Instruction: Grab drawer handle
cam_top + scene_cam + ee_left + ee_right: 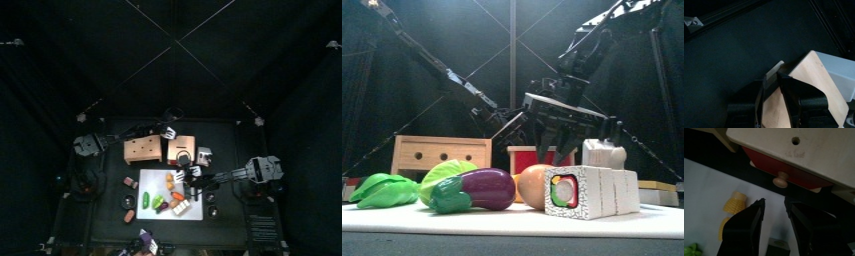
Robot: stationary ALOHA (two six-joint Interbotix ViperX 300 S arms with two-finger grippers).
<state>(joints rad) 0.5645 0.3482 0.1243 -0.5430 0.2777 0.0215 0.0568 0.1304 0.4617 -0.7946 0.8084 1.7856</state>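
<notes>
A red drawer (pixel 784 168) with a round wooden knob handle (pixel 781 179) sits in a pale wooden cabinet (pixel 804 145). In the right wrist view my right gripper (pixel 775 203) is open, and the knob is just ahead of the gap between the jaws, not touching them. In the top view the cabinet (pixel 183 152) stands beside a wooden box (pixel 143 149), and the right gripper (pixel 197 172) is just in front of it. My left gripper (pixel 779 82) is closed around a thin wooden wall of the cabinet (pixel 814 80) from behind.
A white cutting board (pixel 151 203) lies at the table's front with toy food. It holds lettuce (pixel 382 190), an eggplant (pixel 482 188), a sushi roll (pixel 589 190) and corn (pixel 734 203). The board lies right under the right arm.
</notes>
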